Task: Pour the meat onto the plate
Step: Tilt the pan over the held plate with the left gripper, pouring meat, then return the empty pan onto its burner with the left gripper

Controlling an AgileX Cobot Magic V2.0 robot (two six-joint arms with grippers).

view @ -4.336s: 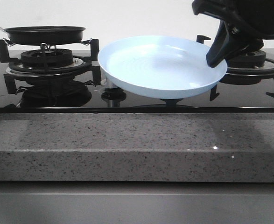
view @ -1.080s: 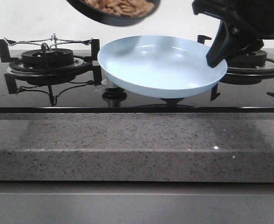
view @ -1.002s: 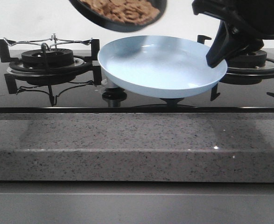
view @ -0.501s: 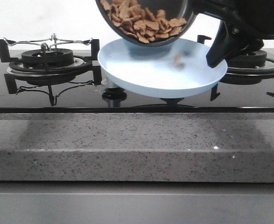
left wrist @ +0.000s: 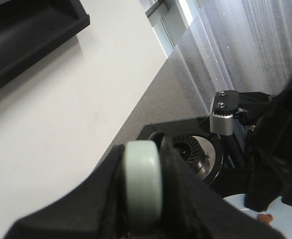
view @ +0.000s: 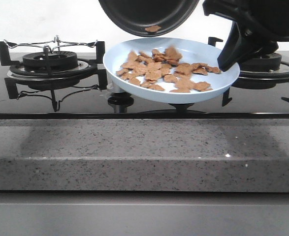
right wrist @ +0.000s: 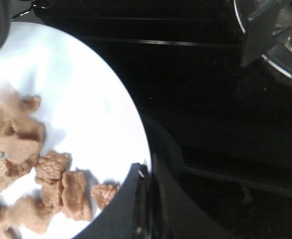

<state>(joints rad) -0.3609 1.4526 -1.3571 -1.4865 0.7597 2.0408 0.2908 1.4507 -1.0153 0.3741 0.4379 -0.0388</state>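
Note:
The pale blue plate [view: 134, 84] hangs above the stove's middle, tilted a little toward the camera. My right gripper [view: 227, 61] is shut on its right rim [right wrist: 143, 149]. Reddish-brown meat [view: 166, 71] lies spread across the plate, and several pieces [right wrist: 61, 189] show in the right wrist view. The black frying pan [view: 134, 14] is tipped steeply over the plate's far edge, one piece [view: 152, 28] still stuck near its lip. My left gripper [left wrist: 143, 186] is shut on the pan's pale green handle [left wrist: 144, 169]; it is out of the front view.
The left burner [view: 48, 64] with its black grate stands bare. The right burner [view: 270, 66] sits behind my right arm, also seen as burner [left wrist: 190, 154] in the left wrist view. A grey speckled counter edge [view: 144, 152] runs along the front.
The pan was lifted off the left burner, carried right over the plate and tipped steeply. The meat slid from it onto the plate. The plate and right gripper held still.

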